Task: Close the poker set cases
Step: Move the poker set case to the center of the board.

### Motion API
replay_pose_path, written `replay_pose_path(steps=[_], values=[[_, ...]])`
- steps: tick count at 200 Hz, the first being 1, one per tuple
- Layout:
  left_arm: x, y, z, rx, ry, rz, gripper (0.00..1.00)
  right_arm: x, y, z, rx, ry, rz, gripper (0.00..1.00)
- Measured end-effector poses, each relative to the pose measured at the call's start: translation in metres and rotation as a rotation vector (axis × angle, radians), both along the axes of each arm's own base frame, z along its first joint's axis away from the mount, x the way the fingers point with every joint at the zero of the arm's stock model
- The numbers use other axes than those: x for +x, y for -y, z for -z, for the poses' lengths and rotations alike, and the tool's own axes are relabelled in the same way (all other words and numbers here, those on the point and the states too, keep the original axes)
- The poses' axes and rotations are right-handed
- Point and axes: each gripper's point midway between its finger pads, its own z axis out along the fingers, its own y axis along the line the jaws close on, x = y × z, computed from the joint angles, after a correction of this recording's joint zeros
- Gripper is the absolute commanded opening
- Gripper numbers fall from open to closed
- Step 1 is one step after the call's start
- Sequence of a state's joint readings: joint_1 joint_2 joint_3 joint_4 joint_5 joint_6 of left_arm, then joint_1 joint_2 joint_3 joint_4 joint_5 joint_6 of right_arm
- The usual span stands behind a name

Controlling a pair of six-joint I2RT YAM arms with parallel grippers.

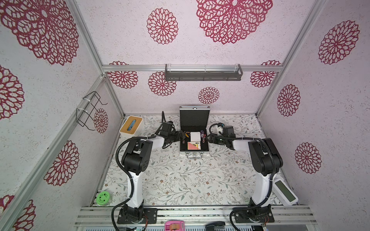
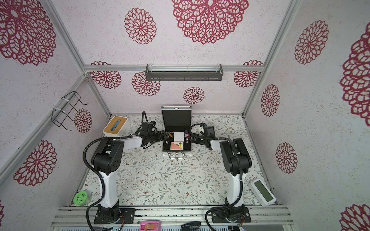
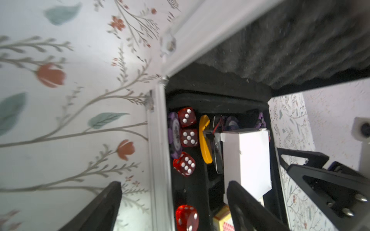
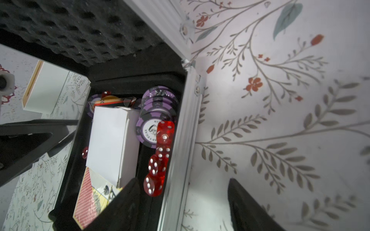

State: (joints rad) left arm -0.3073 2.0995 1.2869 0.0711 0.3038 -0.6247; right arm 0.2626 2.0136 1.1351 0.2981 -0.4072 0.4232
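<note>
Where open case rests: floral tablecloth; medallion-print walls around.

The poker set case sits far-centre on the table, left tool at its left wall, right tool at its right.

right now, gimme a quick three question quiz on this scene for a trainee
1. True or false: the square silver aluminium poker case has its lid shut flat.
2. Which thing lies inside the case?
A. a white cardboard box
B. a green round tub
C. a pink tape dispenser
3. What colour are the translucent dice in the case?

Key: 1 false, the lid stands open at the back; 2 A; 3 red.
</note>
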Motion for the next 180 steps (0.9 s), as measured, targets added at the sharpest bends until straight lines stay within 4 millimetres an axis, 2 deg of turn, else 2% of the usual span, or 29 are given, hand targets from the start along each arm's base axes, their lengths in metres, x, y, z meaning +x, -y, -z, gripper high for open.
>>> replay_pose_path(steps=[45,91,118,180], values=[[-0.006,0.000,0.006,-0.033,-0.016,-0.005,0.68,0.002,-0.008,0.002,0.052,-0.017,-0.018,0.57],[-0.013,0.014,0.005,-0.074,-0.021,0.025,0.66,0.000,-0.016,0.000,0.088,-0.019,-0.040,0.56],[-0.021,0.022,0.009,-0.091,-0.032,0.039,0.66,-0.002,-0.025,-0.004,0.105,-0.011,-0.060,0.51],[-0.025,0.021,0.013,-0.105,-0.028,0.023,0.61,-0.011,-0.029,0.004,0.105,-0.006,-0.066,0.47]])
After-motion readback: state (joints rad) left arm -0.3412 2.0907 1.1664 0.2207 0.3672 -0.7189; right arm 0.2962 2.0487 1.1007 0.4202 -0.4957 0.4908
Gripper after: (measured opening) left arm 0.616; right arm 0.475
